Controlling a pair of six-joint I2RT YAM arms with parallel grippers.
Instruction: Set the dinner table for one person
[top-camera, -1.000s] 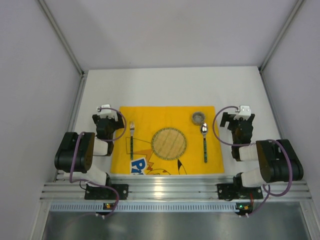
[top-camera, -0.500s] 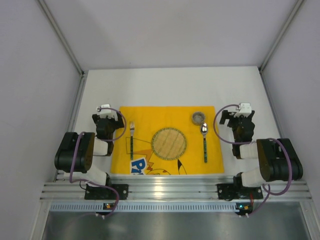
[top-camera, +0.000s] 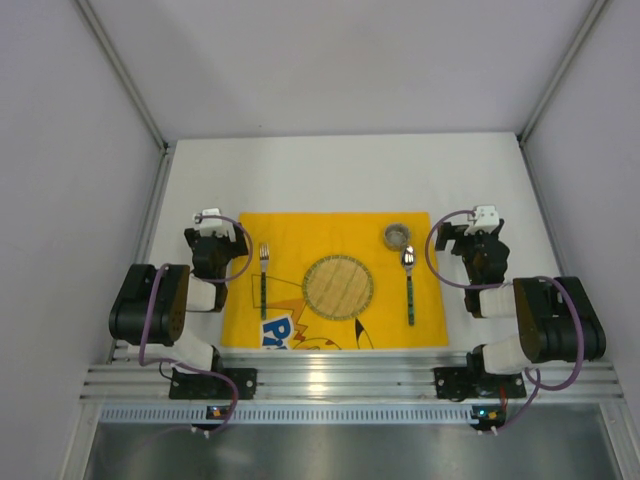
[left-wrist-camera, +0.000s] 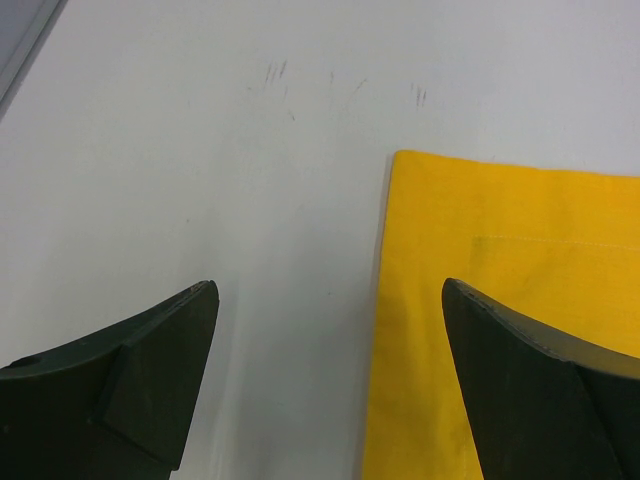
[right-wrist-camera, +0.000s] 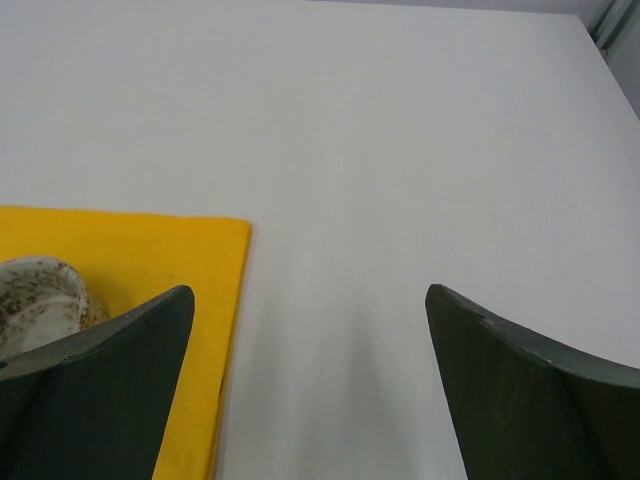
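Observation:
On the white dinner table (top-camera: 340, 175) lies a yellow printed mat (top-camera: 290, 235). A round woven plate (top-camera: 338, 287) sits at its middle, a fork (top-camera: 263, 280) to the left, a spoon (top-camera: 409, 284) to the right and a small speckled cup (top-camera: 397, 235) at the back right. My left gripper (top-camera: 212, 222) is open over the mat's left edge (left-wrist-camera: 385, 330), holding nothing. My right gripper (top-camera: 482, 222) is open just right of the mat (right-wrist-camera: 150, 250), with the cup (right-wrist-camera: 40, 300) beside its left finger and nothing between the fingers.
Grey panels wall the table on the left, back and right. A ribbed aluminium rail (top-camera: 340, 378) runs along the near edge, carrying both arm bases. Bare white tabletop (right-wrist-camera: 400, 150) stretches behind the mat.
The right gripper has shifted slightly up and to the left, toward the mat's right edge. The left arm and the tableware have not moved.

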